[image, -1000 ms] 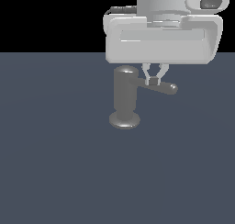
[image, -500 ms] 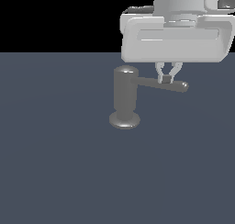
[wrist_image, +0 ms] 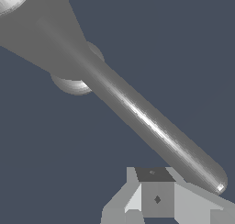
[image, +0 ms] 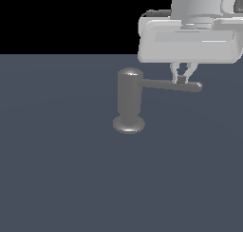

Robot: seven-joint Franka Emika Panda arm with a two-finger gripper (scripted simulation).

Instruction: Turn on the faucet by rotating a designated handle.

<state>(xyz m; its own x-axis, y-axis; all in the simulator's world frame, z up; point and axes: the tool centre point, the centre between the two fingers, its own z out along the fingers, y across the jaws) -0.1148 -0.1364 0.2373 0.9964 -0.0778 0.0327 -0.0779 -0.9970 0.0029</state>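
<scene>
Faucet point(image: 129, 100) stands upright on dark floor point(image: 71, 169), centre of scene in ext. view; handle point(image: 171, 85) juts toward ext. view's right from near cylinder top. Gripper point(image: 182, 78) hangs above, fingertips meeting rod near its rounded end, fingers drawn close together; whether rod is actually clamped: cannot tell.

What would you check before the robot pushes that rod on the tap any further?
1. Faucet upright on its base: ok.
2. Gripper down at the handle, near its free end: ok.
3. Fingers actually touching the handle: ok; they overlap it in the exterior view.
4. Jaws closed on the rod or only beside it: cannot tell.
5. Floor around the faucet free of obstacles in view: ok.
</scene>
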